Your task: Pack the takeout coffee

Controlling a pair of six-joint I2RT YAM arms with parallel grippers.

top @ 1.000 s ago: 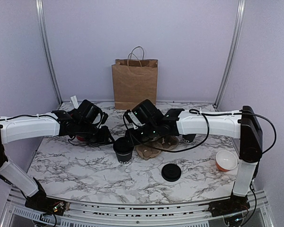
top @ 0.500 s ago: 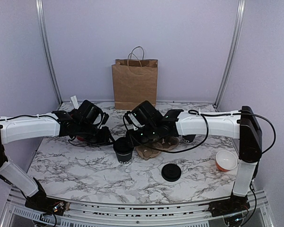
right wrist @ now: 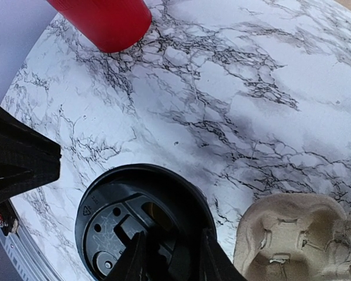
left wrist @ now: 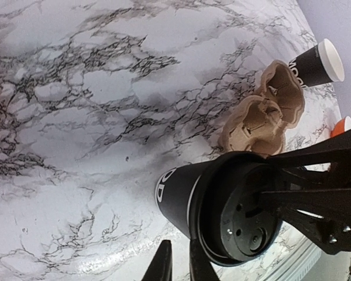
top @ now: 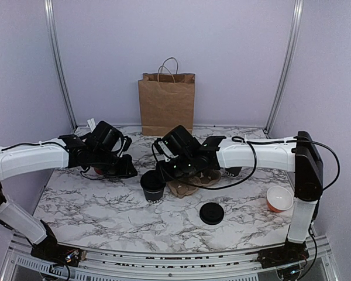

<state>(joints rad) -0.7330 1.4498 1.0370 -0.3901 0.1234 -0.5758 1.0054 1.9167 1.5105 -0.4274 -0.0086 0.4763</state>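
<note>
Nearest us, a flat round black lid (top: 211, 213) is lying loose on the marble table (top: 93, 205). Behind it the small black paper cup (top: 152, 187) with white lettering is standing upright mid-table, and the right gripper (right wrist: 172, 234) is pinching the black plastic cap (right wrist: 114, 216) covering it. The left gripper (left wrist: 180, 252) is hovering just beside the cup, fingers nearly pressed together on nothing. At the back, a brown paper bag (top: 167, 102) is standing.

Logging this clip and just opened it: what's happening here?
The lidded takeout coffee stands on the table between the two arms. The right gripper has its fingers at the top edge; whether it grips is unclear. The left gripper, nearly closed and empty, is just beside it. The cardboard carrier nearby is empty.
</note>
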